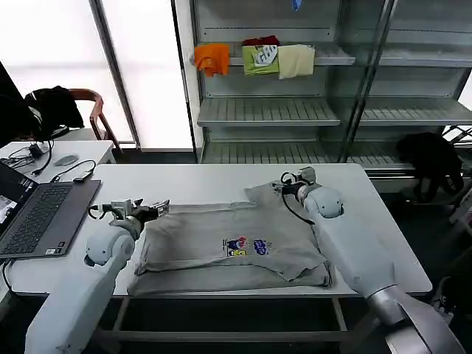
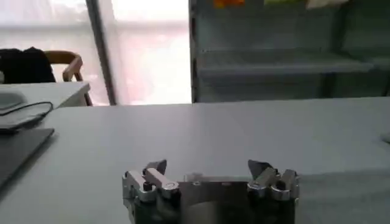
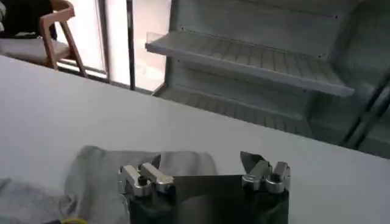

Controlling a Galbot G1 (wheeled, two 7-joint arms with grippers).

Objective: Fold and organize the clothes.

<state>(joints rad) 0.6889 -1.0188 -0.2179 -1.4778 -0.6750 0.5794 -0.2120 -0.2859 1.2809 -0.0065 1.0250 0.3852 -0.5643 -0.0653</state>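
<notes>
Both claws, left gripper (image 1: 151,209) and right gripper (image 1: 289,181), are hovering open beside the limp grey shirt (image 1: 232,247) (best pinched at edges).

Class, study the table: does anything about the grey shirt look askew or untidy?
Yes. The grey shirt lies unevenly folded: its far right corner sticks out by the right gripper, and layers bunch at its near right edge. The left gripper is at its left edge.

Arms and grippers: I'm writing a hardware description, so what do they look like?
Both arms have smooth light grey-white shells with rounded joints. The left gripper and right gripper are black bodies with silver metal finger mounts and dark fingertips; a black cable loops beside each wrist.
</notes>
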